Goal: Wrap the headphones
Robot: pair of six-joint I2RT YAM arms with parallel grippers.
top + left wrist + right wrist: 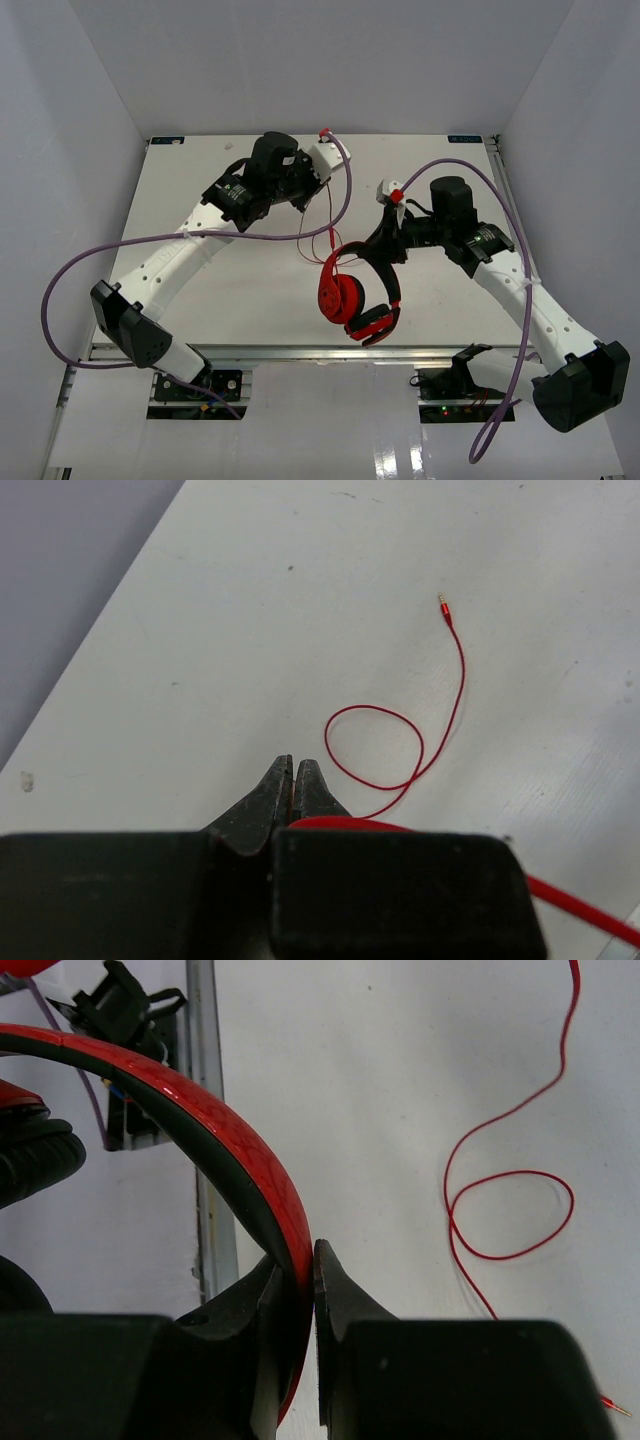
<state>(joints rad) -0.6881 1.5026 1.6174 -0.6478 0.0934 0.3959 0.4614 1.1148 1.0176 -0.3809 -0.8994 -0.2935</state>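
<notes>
The right jaws are clamped on the headband [235, 1145] of the headphones [357, 295], one finger on each face of the red-and-black arch. The arch curves away up and to the left of them. The earcups [340, 293] hang beyond the jaw tips, toward the near edge of the surface [300, 600] (whether they rest on it or hang just clear, the overhead view does not settle).

The left jaws are pressed together. A thin red line in the seam between them suggests they pinch the cord [464, 680], though the wrist view is too tight to be sure. Ahead of those jaws the free end lies slack on the surface in one loose loop, and it ends in the plug [443, 602], well beyond the tips and to their right.

I judge the wrap to be at its start: one arm anchors the headphones, the other has the cord, and no turn shows around the headband. The next move calls for the left jaws to carry the cord over and around the band, close beside the right jaws. They need enough tension to lay it snug without dragging the loop into a knot, while the right jaws hold firm.
</notes>
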